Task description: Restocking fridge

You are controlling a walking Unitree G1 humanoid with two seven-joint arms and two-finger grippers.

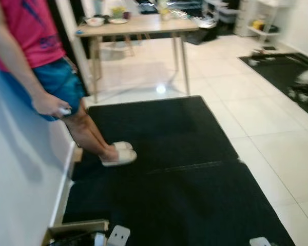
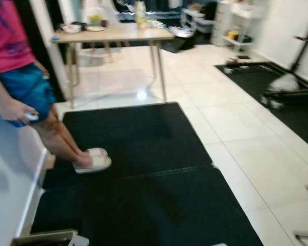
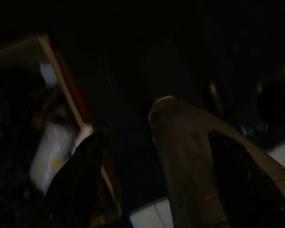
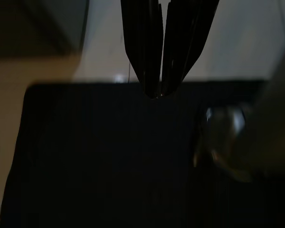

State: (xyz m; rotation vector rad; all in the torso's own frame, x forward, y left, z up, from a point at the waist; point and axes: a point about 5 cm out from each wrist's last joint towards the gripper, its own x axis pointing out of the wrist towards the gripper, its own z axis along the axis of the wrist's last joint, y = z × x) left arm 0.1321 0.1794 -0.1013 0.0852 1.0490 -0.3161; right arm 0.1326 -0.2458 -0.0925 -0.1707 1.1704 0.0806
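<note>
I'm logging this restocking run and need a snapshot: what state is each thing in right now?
Right gripper: shut, empty, hanging above the black mat.
Left gripper: open, empty, beside the cardboard box.
Cardboard box: open on the floor, items inside.
Person: standing on the mat's edge in white slippers, small white thing in hand.
Table: upright, dishes on top.

Tiled room with black mats (slightly blurred).

Pale glossy floor tiles (image 1: 256,107) catching a bright spot of light (image 1: 160,89); large black mat (image 1: 164,169) in the foreground, another black mat (image 2: 267,82) off to the right; light wooden desk (image 1: 138,25) on thin legs at the back, white shelving (image 2: 231,20) beyond, white wall (image 1: 15,189) along the left.
</note>
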